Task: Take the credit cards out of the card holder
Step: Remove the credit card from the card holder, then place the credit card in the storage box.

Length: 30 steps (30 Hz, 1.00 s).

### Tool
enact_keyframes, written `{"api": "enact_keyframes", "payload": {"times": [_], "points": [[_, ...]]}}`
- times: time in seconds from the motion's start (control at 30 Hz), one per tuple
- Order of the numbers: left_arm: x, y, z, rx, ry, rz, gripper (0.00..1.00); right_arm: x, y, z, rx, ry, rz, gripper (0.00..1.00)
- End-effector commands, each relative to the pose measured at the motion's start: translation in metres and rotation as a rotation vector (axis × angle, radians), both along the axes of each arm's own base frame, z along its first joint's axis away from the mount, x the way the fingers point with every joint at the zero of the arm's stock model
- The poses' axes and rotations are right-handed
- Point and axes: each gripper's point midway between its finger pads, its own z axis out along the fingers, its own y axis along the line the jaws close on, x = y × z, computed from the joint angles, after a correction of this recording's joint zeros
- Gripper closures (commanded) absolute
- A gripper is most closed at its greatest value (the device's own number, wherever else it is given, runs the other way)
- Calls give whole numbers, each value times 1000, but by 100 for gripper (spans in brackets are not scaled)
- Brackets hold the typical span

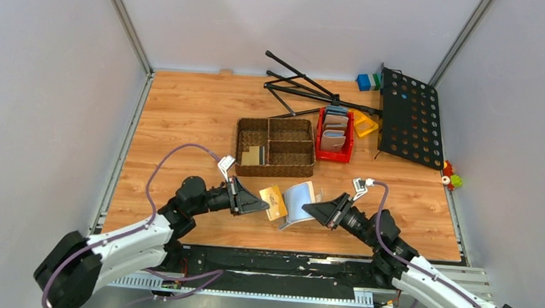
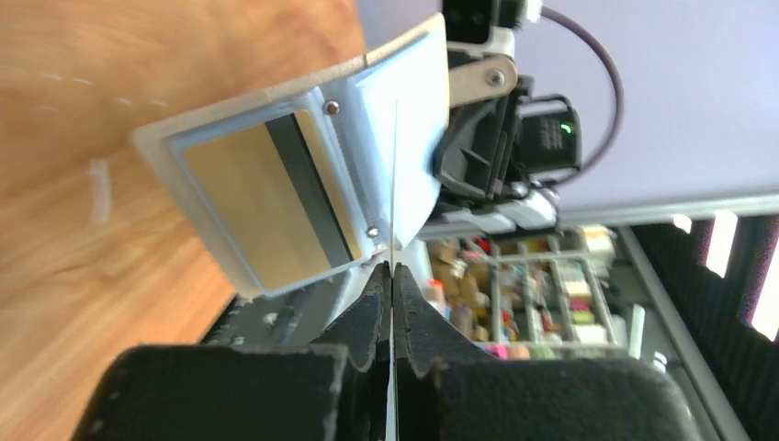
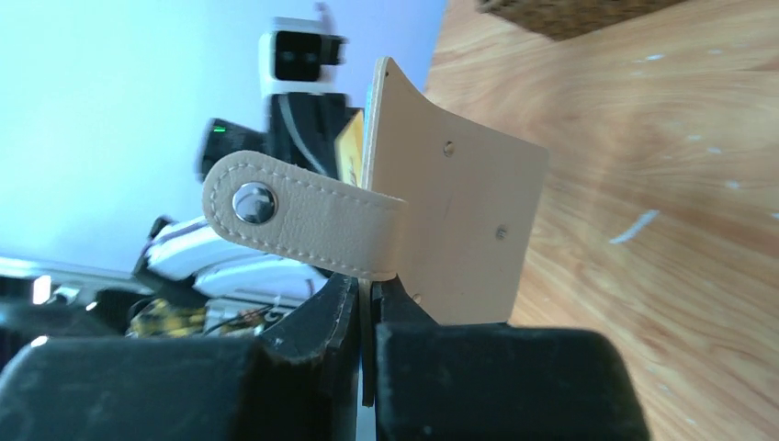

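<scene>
The left tool (image 2: 392,276) and right tool (image 3: 367,287) are black. At the left tool's tip, the card (image 1: 274,201) is tan-gold. The wallet (image 3: 459,220) in the right tool is beige outside with stitched edging and pale blue-grey inside. Beneath both tools, the surface (image 1: 186,120) is orange-brown woodgrain. Beyond them, the basket (image 1: 276,171) is brown and woven.

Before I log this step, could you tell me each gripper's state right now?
Left gripper: closed, pinching a thin credit card.
Right gripper: closed on the card holder at its edge.

Close behind card holder (image 1: 299,200), woven basket (image 1: 274,170); open tabletop (image 1: 186,120) left.
</scene>
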Motion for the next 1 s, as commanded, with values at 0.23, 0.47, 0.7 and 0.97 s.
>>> {"api": "enact_keyframes", "payload": {"times": [0.23,0.47,0.7,0.97], "points": [[61,50,-2,626,-198,175,100,36,-2,-11,-321,-15,-85,100],[106,60,21,821,-285,239,100,58,-7,-30,-439,74,51,100],[163,76,27,1066,-310,274,100,67,-25,-68,-638,138,126,100],[222,70,-8,1160,-224,202,100,66,-39,-80,-738,111,130,100]]}}
